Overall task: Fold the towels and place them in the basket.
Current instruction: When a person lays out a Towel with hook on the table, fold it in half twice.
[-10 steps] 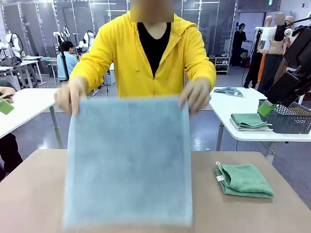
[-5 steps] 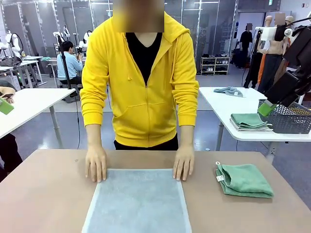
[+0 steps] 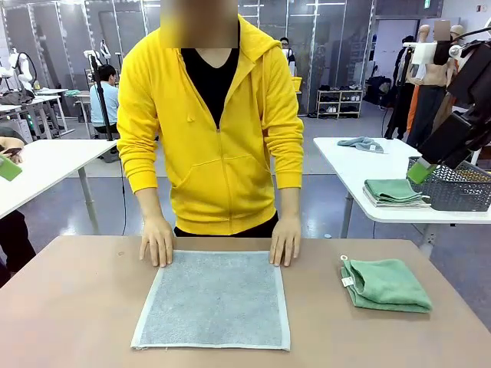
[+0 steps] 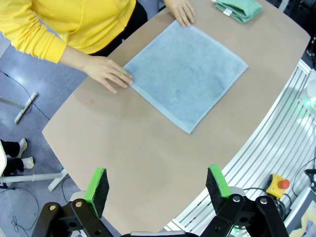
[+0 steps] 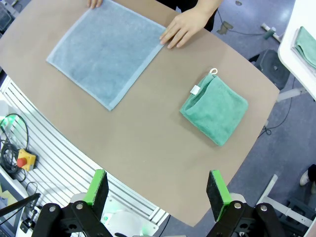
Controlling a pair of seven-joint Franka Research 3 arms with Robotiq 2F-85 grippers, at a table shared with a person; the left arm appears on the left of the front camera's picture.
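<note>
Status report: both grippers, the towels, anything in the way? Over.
Left gripper open, right gripper open, both above the table. Blue-grey towel flat, unfolded; green towel folded. Person's hands on blue-grey towel's far corners.

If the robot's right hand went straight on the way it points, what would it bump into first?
Probably the bare table, in the gap between the blue-grey towel and the green towel. The open right hand hangs above it; depth is hard to judge, but nothing seems in the way.
</note>
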